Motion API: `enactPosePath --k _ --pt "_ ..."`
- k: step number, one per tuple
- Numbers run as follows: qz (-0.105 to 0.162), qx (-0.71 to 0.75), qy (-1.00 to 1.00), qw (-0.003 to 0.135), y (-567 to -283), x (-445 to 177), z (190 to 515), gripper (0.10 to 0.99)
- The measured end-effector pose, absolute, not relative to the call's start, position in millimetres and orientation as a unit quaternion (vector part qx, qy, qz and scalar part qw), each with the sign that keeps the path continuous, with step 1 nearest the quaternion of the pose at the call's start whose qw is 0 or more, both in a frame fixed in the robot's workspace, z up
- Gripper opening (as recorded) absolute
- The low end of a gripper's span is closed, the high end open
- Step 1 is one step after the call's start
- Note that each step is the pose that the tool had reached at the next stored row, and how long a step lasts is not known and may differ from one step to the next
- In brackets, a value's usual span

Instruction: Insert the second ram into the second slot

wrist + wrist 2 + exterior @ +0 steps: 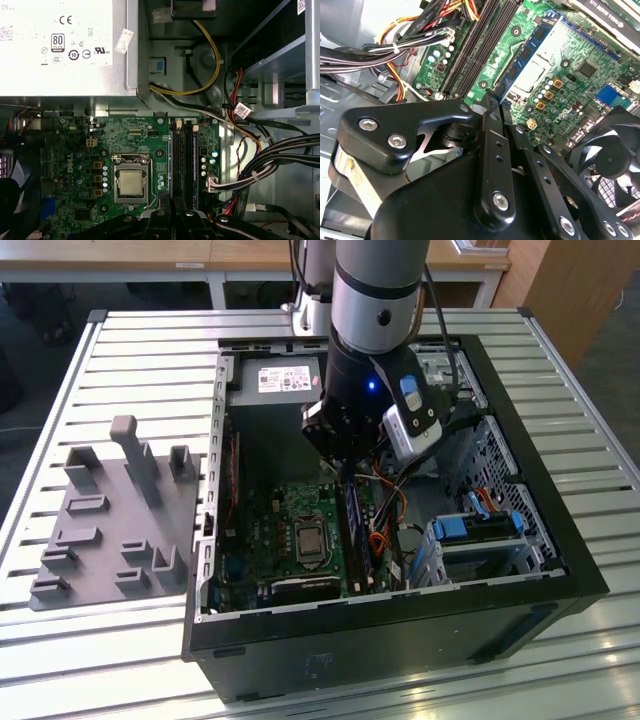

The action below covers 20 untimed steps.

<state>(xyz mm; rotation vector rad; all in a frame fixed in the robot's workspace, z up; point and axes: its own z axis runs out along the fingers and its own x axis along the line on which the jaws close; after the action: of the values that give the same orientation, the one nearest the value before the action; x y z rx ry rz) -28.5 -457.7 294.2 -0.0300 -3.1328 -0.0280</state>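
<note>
My claw [492, 102], closed on the blue ram, hovered over the motherboard's [75, 165] slots [185, 160]; blue ram [527, 50] looked not yet seated, press-down step judged still to come.

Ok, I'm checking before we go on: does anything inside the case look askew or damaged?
Nothing stands out. The second ram stands on edge, parallel to the black slots, below the hand. The cables bunch beside the slots.

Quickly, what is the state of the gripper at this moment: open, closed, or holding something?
Gripper: closed, fingers together above the motherboard; it holds the blue ram.
</note>
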Motion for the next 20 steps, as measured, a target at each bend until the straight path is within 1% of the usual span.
enactPosePath --k 4,20 --pt "-0.009 -0.009 -1.000 0.002 -459 -29 293 0.137" --pt "-0.006 -0.010 -1.000 0.002 -459 -30 274 0.137"
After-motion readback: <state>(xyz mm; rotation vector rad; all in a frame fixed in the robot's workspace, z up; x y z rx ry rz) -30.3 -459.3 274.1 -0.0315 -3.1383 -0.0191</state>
